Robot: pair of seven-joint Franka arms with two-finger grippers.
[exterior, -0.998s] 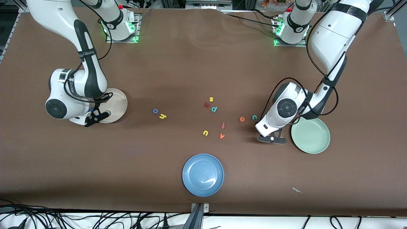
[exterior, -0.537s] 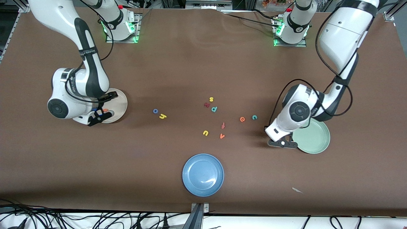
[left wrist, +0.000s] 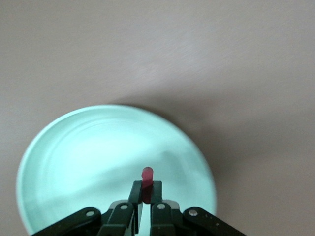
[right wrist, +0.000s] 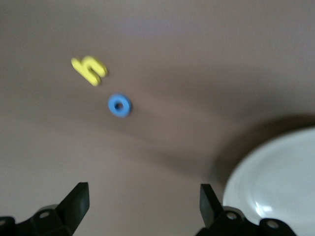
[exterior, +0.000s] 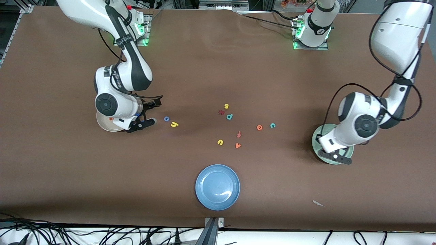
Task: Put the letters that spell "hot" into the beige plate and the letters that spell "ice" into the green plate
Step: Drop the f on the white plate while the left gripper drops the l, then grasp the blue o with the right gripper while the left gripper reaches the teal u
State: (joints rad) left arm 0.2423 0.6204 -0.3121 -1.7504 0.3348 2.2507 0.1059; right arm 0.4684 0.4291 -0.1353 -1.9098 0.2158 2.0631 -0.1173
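The left gripper (left wrist: pixel 145 209) has its fingers (left wrist: pixel 136 194) pinching the dark red "i" (left wrist: pixel 147 178), and it hangs over the green plate (exterior: pixel 318 136) at the left arm's end of the surface (exterior: pixel 218 68). The right gripper (right wrist: pixel 142 204) has its fingers (right wrist: pixel 78 199) spread wide with nothing between them. It is over the surface just beside the beige plate (exterior: pixel 104 125), close to the blue "o" (exterior: pixel 166 118). The yellow "h" (exterior: pixel 174 124) lies just beside the "o". The orange "t" (exterior: pixel 110 119) lies in the beige plate. The orange "e" (exterior: pixel 259 127) and the teal "c" (exterior: pixel 272 125) lie near each other on the surface, between the middle letters and the green plate. In the middle lie a yellow "s" (exterior: pixel 226 106), a teal "p" (exterior: pixel 229 116), a yellow "u" (exterior: pixel 220 142), a red-orange "f" (exterior: pixel 239 134) and an orange "v" (exterior: pixel 237 145). The blue plate (exterior: pixel 217 186) sits nearer the front camera than all the letters.
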